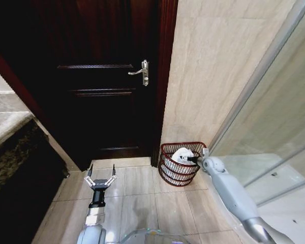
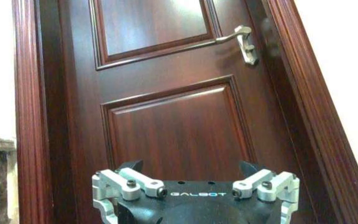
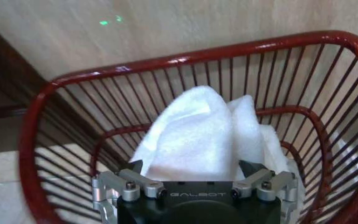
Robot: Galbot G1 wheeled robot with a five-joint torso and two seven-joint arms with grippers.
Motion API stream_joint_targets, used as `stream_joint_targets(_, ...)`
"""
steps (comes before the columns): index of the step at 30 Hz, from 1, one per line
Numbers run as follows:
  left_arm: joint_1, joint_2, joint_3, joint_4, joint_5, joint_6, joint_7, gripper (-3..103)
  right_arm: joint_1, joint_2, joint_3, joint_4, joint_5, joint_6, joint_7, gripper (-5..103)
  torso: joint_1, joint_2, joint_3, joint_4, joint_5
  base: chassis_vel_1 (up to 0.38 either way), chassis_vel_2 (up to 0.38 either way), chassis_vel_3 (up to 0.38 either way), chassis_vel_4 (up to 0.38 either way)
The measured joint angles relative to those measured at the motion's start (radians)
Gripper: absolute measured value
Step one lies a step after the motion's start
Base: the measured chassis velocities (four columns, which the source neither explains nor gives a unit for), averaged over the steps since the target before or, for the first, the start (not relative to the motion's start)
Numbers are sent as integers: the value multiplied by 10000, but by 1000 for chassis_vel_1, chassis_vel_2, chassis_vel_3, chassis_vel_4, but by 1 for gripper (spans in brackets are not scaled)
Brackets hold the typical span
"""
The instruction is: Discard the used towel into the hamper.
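Currently your right gripper (image 1: 195, 159) sits at the rim of the hamper (image 1: 169, 178), over its inside, with the white towel (image 1: 181, 155) bunched in front of it; the right wrist view shows the towel (image 3: 197, 140) rising in a folded peak between the two finger bases, its lower folds already down among the red bars of the hamper (image 3: 73, 79). The claw is wide open, not clamped on the towel. The hamper stands on the tiled floor (image 1: 137, 198) in the corner, just beside the dark door (image 1: 101, 101) and against the beige wall (image 1: 213, 76). Risks, as judged: if the cloth is caught on a finger, a withdrawal could drag it back out over the rim; a fold could hook on the open bars; and the hamper looks light, so a nudge from the wrist could tip or slide it, with the glass panel (image 1: 274, 117) near that arm. Your left gripper (image 1: 100, 178) hangs idle low over the floor facing the door, fingers spread apart with nothing between them. Count: one hamper, one towel, one door with one handle (image 1: 142, 72), two grippers.
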Motion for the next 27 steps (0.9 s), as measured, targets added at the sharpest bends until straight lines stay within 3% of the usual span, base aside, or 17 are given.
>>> stream_joint_targets(12, -105, 0, -22, 41, -5, 112, -23, 100, 638, 418, -140, -1554, -828, 671, -273, 100, 0, 0, 0, -1, 0, 0, 0, 0, 0)
stream_joint_targets(20, -188, 0, 89, -100, 17, 394, -15, 100, 563, 357, -409, -984, -877, 1673, 442, 100, 0, 0, 0, 1, 1, 0, 0, 0, 0)
stream_joint_targets(25, -185, 0, 168, -244, 11, 601, 38, 100, -354, 33, 80, 677, -929, 3102, 652, 100, 0, -1, 0, -2, -2, 0, 0, 0, 0)
stream_joint_targets(27, -183, 1, 217, -241, -51, 662, 49, 100, -1054, -70, 252, 1312, -1208, 4543, 694, 100, 0, 0, -1, -2, 0, 0, 0, 0, 0)
